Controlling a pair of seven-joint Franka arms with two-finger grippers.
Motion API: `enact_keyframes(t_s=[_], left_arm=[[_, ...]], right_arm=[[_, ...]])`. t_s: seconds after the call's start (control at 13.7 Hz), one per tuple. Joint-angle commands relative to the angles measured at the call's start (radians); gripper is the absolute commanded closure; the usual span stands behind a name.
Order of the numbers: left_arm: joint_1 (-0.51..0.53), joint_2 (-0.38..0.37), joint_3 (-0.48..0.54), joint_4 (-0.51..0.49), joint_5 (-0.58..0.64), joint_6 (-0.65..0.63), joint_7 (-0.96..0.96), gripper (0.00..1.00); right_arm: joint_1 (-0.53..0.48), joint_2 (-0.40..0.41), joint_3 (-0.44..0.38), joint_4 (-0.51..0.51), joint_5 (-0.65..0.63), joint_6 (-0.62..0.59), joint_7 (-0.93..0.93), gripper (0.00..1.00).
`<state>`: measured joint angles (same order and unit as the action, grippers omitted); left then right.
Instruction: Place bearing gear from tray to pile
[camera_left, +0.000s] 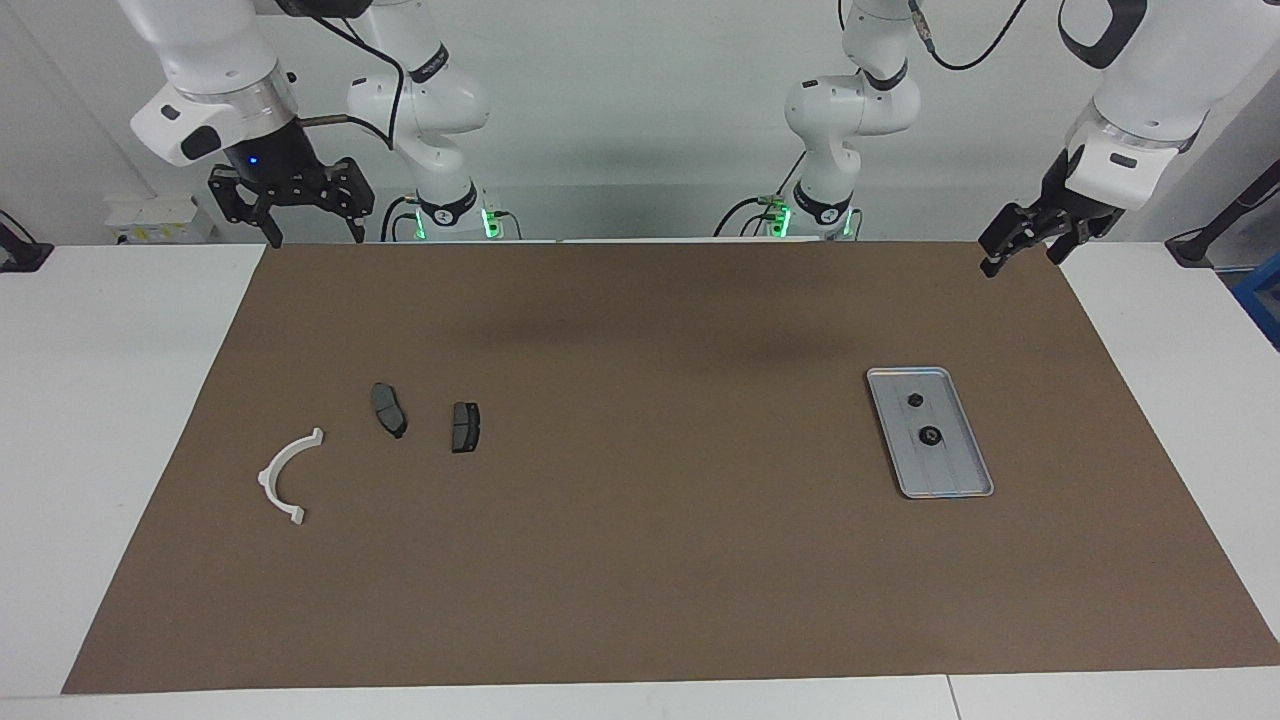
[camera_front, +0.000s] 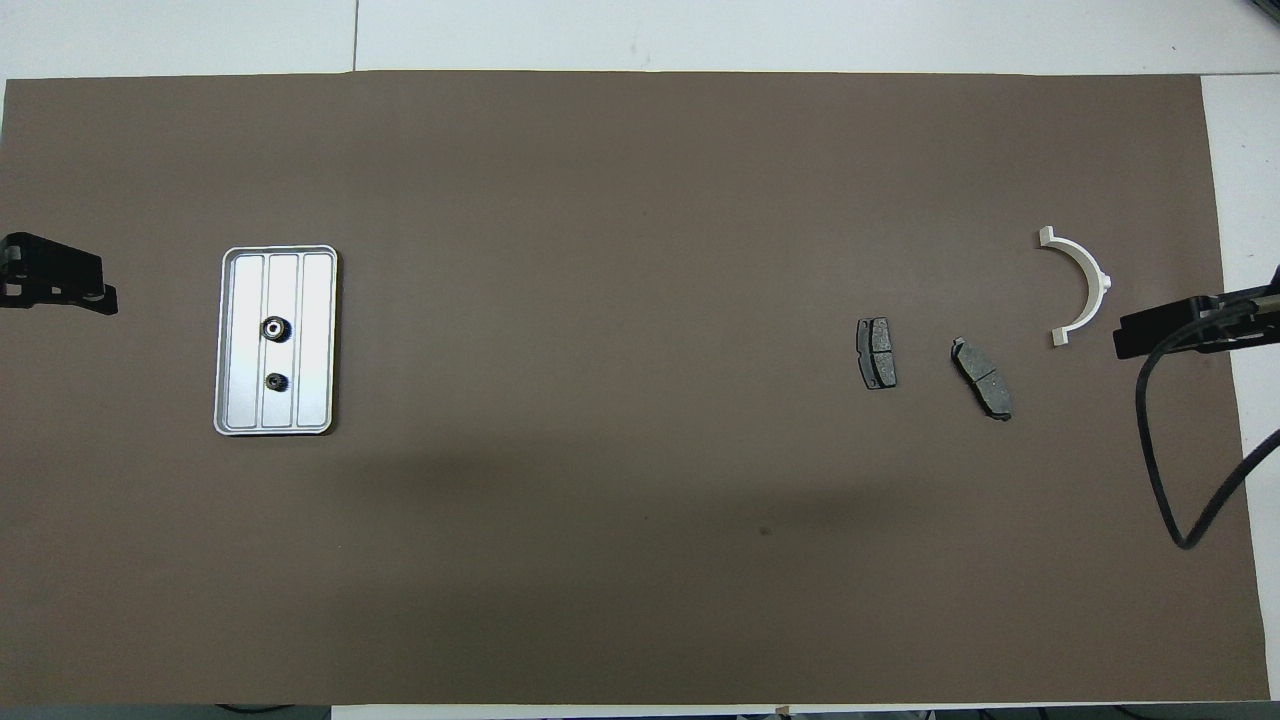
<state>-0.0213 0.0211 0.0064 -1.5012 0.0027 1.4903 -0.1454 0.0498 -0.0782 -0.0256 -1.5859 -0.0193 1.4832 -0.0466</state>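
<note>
R gripper (camera_left: 310, 238): raised at the R-arm end of the table, over the mat (camera_left: 640, 560) about midway between its long edges, fingers spread, nothing held. Arm waits.

Pile, down on the mat out from under this gripper: white half-ring bracket (camera_left: 287, 478), then two dark brake pads (camera_left: 389, 409) (camera_left: 465, 427) lying apart from each other, w/ the bracket farther from the robots than both pads.

Tray (camera_left: 955, 485): flat on the mat toward the L-arm end, well apart from the pile. Two small dark gears in it: bearing gear (camera_left: 930, 436) approx. mid-tray; smaller gear (camera_left: 913, 400) nearer the robots.

L gripper (camera_left: 1022, 250): raised over the L-arm end of the mat, about midway between its long edges, fingers spread, empty. Tray lies below it, about as far out from the robots.
</note>
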Motion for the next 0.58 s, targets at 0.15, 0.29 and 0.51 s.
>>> enact_keyframes(t_s=[0.15, 0.29, 0.51], left_arm=[[-0.006, 0.002, 0.006, 0.010, -0.003, -0.015, 0.012, 0.00], [-0.008, 0.002, 0.003, 0.010, -0.003, -0.013, 0.001, 0.00], [-0.008, 0.002, 0.009, 0.007, -0.004, -0.003, -0.089, 0.00]], right_arm=[[-0.004, -0.006, 0.000, -0.008, 0.004, 0.015, 0.016, 0.00], [-0.004, -0.006, 0.001, -0.008, 0.004, 0.015, 0.016, 0.00], [-0.005, -0.006, 0.000, -0.008, 0.004, 0.015, 0.011, 0.00]])
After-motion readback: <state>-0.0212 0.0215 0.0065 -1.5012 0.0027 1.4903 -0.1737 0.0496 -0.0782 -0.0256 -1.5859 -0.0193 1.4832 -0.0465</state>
